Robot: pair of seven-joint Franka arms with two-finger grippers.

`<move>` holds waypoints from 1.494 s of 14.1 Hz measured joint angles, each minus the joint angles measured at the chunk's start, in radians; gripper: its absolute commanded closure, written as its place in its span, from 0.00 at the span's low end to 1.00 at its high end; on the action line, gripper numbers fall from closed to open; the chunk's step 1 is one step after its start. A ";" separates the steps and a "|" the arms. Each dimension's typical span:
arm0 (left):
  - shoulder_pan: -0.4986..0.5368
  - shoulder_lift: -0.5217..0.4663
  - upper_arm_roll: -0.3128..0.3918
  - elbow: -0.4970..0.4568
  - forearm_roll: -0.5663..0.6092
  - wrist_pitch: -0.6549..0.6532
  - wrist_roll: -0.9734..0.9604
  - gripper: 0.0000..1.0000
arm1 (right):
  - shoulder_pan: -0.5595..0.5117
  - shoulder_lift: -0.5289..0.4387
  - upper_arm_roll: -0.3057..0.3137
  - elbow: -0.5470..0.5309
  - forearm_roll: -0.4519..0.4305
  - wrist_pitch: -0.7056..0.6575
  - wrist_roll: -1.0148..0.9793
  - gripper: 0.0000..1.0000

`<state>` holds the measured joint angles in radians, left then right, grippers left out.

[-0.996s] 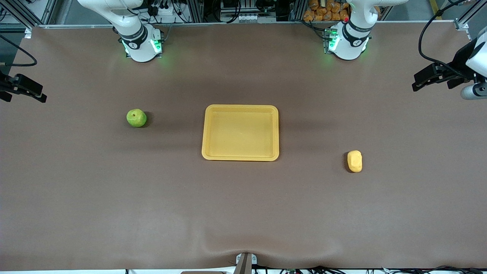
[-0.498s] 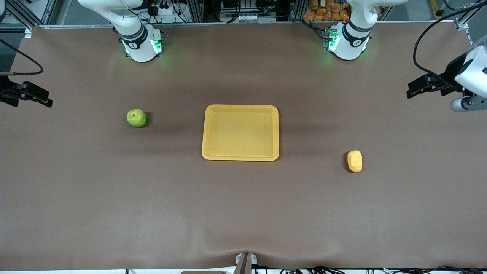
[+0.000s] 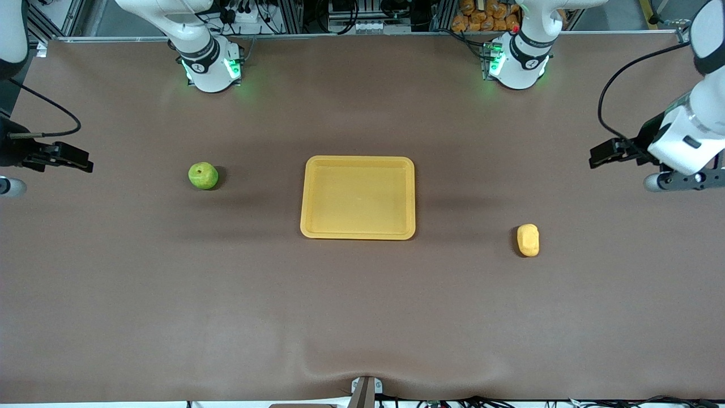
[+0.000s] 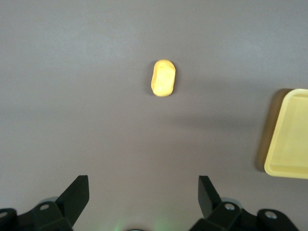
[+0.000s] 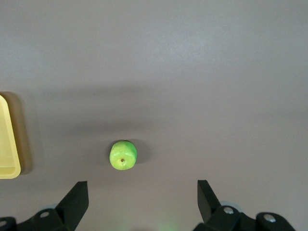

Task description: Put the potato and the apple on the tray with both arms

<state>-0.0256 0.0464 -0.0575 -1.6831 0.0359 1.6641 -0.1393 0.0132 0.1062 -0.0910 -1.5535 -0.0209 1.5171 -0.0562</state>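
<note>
The green apple [image 3: 203, 175] sits on the brown table toward the right arm's end. The yellow potato [image 3: 528, 240] lies toward the left arm's end, nearer the front camera than the apple. Between them the yellow tray [image 3: 358, 160] is empty. My right gripper [image 3: 79, 160] hangs open over bare table at its own end, well apart from the apple [image 5: 123, 155]. My left gripper [image 3: 600, 154] hangs open over bare table at its end, apart from the potato [image 4: 163, 78]. Both wrist views show wide, empty jaws at the left gripper [image 4: 143, 192] and right gripper [image 5: 142, 195], with a tray edge [image 4: 288, 134] [image 5: 7, 139].
The two arm bases [image 3: 210, 68] [image 3: 516, 65] glow green along the table's back edge. Cables and aluminium framing [image 3: 340, 17] run along that edge. A small bracket [image 3: 365, 391] stands at the table's front edge.
Both grippers have come in from the table's ends and lower in the front view, each closer to its fruit. Apple, potato and tray have not moved.
</note>
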 measured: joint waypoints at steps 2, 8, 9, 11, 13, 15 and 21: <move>0.000 0.004 0.000 -0.050 0.000 0.067 0.000 0.00 | 0.000 0.019 -0.001 0.000 0.000 0.003 0.000 0.00; 0.000 0.058 0.001 -0.087 0.007 0.162 0.001 0.00 | -0.001 0.062 -0.003 -0.001 0.000 -0.016 0.000 0.00; 0.000 0.068 0.001 -0.092 0.009 0.179 0.001 0.00 | -0.001 0.075 -0.002 -0.002 0.000 -0.025 0.000 0.00; 0.000 0.080 0.001 -0.120 0.010 0.231 0.001 0.00 | -0.001 0.102 -0.001 -0.003 0.000 -0.049 0.000 0.00; 0.000 0.086 0.001 -0.156 0.010 0.289 0.001 0.00 | -0.001 0.136 0.000 -0.004 0.000 -0.082 0.000 0.00; 0.000 0.096 0.001 -0.184 0.010 0.337 0.001 0.00 | -0.001 0.171 -0.001 -0.005 0.000 -0.089 0.000 0.00; 0.010 0.140 0.002 -0.287 0.011 0.537 0.001 0.00 | 0.005 0.206 0.007 -0.031 0.001 -0.092 -0.005 0.00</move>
<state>-0.0151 0.1865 -0.0551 -1.9701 0.0468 2.2013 -0.1381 0.0179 0.3123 -0.0838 -1.5846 -0.0204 1.4248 -0.0614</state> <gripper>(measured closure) 0.000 0.000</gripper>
